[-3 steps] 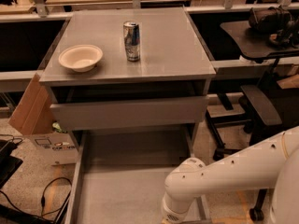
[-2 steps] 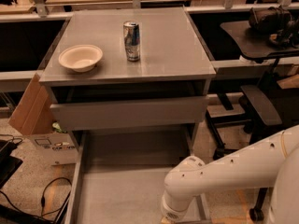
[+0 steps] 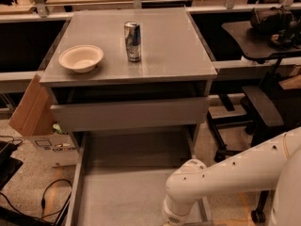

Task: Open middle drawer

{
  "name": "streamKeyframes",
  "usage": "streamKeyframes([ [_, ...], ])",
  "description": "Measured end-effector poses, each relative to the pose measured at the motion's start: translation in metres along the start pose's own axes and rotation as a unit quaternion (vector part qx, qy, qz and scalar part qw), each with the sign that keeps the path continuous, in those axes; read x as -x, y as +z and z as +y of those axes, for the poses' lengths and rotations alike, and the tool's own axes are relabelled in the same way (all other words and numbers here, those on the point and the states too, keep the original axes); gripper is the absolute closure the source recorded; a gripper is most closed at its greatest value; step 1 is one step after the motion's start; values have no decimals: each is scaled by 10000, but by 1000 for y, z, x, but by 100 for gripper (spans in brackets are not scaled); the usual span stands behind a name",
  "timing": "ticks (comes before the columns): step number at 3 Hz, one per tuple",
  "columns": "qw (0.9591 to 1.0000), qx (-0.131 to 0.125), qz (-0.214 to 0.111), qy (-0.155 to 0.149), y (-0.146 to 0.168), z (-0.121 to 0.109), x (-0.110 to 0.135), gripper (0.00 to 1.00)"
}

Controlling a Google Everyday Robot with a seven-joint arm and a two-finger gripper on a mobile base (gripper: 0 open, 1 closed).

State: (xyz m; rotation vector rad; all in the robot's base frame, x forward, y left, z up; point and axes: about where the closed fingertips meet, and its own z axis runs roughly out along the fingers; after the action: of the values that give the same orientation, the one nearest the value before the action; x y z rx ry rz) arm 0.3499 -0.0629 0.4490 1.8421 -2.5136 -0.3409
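The grey cabinet (image 3: 164, 51) stands in the middle of the camera view. Its uppermost drawer (image 3: 129, 114), with a taller front, is pulled out a little. Below it the middle drawer (image 3: 127, 192) is pulled far out toward me, and its bare grey inside shows. Its front is hidden below the frame's bottom edge. The lowest drawer is hidden. My white arm (image 3: 221, 178) comes in from the right, and its wrist hangs over the drawer's near right corner. My gripper is out of view below the bottom edge.
A cream bowl (image 3: 81, 58) and a silver-blue can (image 3: 132, 41) stand on the cabinet top. A cardboard box (image 3: 33, 114) leans at the left, with cables (image 3: 47, 201) on the floor. A black office chair (image 3: 261, 107) stands close on the right.
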Motion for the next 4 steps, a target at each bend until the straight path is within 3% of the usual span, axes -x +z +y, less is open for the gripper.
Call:
streamKeyframes([
  [1,10000,4,4,-3,0,0,0,25],
  [2,9998,-57,109,-156,-28,-5,5,49],
  [3,9985,-468,39,-264,-141,-40,13,80],
  [4,9968,-753,-50,-277,-232,-61,13,100],
])
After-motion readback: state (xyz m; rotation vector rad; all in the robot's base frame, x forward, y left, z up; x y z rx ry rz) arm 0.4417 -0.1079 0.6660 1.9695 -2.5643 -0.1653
